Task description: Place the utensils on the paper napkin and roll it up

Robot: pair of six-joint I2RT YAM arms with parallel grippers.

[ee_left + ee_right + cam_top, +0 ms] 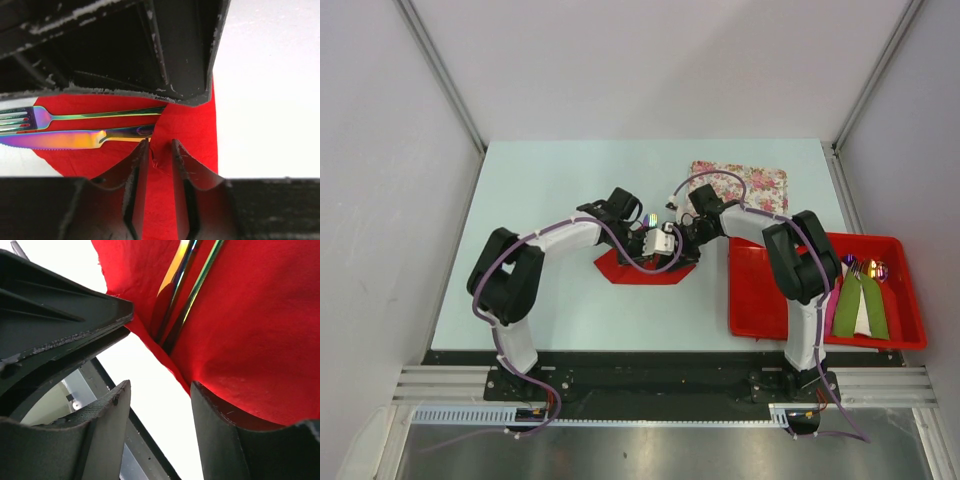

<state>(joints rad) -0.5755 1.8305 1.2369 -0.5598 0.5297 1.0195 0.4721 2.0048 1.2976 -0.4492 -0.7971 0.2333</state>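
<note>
Centre of the overhead view: the paper napkin (630, 270), plain bright red and thin, lies on the pale table (550, 190), with both arms meeting over it. To its upper right lies a floral mat (745, 185). At the right, a red tray (760, 300) holds green rolls (860, 305). Left wrist view: a fork (50, 117) and a knife (65, 139) lie side by side on the napkin, long axes running across the frame. The tines and the serrated blade point to the left edge and overhang the paper, and the handles point toward the frame's middle. Both pieces are slim metal with a rainbow sheen, purple passing through orange to gold-green. The left gripper (160, 147) stands tips-down on the napkin just right of the handle ends. Its jaws are narrowly parted, and a small crease of red paper shows in the gap; whether it is pinched cannot be told. Right wrist view: the two handles run steeply from the top centre down to the left, their ends tucked into a fold of the napkin. The right gripper (160, 390) is widely spread and holds nothing, with the napkin's edge resting against one finger (215, 425).
</note>
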